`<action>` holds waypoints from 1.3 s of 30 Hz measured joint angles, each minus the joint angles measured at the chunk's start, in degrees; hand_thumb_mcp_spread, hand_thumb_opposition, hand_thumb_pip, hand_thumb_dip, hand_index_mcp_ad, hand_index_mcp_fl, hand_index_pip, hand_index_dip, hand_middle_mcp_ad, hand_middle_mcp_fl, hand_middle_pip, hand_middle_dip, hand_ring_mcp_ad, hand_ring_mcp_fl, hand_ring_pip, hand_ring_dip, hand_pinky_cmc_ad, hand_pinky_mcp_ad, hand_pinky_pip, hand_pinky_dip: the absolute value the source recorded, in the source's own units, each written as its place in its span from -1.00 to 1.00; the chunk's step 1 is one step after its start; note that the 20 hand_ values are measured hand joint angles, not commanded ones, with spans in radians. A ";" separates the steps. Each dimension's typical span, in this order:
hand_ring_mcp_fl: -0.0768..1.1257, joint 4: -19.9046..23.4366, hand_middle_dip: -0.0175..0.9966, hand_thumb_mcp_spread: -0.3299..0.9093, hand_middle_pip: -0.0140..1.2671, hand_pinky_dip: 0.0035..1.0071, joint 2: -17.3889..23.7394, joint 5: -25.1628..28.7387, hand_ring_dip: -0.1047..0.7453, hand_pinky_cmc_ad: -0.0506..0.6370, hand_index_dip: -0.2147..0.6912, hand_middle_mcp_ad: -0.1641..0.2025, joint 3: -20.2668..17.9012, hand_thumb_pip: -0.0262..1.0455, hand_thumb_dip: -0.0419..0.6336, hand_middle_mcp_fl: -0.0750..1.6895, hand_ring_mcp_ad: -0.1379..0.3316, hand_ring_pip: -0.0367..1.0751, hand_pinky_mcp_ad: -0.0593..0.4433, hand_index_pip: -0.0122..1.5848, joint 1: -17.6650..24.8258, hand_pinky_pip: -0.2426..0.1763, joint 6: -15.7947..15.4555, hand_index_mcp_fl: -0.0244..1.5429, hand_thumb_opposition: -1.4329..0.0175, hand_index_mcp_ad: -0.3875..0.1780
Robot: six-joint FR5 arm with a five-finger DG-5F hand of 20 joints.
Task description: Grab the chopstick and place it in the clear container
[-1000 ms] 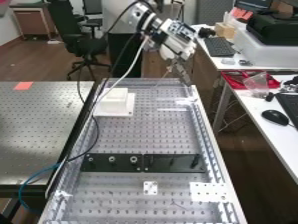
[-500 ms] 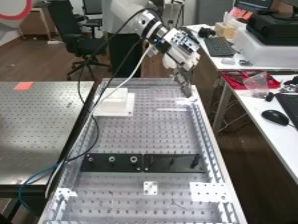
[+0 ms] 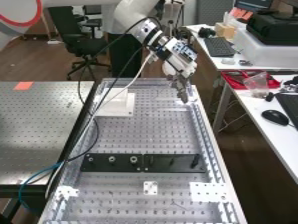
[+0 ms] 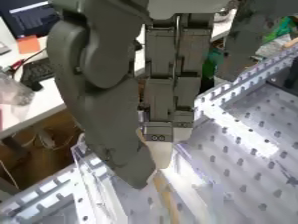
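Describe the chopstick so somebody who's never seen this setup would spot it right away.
Find the long, hole-dotted metal bench, then the dark grey hand over its far right corner in the high view. The chopstick is the slim stick running out past the fingertips. Its plain tan colour sets it apart from the silvery, perforated rail nearby.

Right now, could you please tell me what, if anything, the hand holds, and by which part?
The hand pinches the chopstick, apparently near its upper end.
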 joint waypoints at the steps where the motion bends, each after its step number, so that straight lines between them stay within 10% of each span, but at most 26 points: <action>1: 0.56 -0.21 0.19 0.56 -0.14 -0.36 -0.23 -0.10 0.52 0.12 -0.36 0.03 0.19 0.01 -0.03 0.45 -0.52 -0.80 0.29 -0.07 0.01 0.32 -0.17 0.56 -0.62 -0.21; 32: 0.51 -0.08 0.14 0.39 -0.04 -0.20 -1.89 -1.03 0.65 0.14 -0.34 0.06 1.30 0.01 -0.03 0.41 -0.31 -0.69 0.39 0.05 0.24 0.26 -4.12 0.34 -0.62 0.00; 39: 0.38 1.65 0.12 0.32 -0.02 0.02 -0.95 -1.16 0.72 0.14 -0.35 0.05 -0.34 0.38 0.11 0.24 -0.24 -0.69 0.41 0.01 0.33 0.02 -4.38 0.15 -0.37 0.02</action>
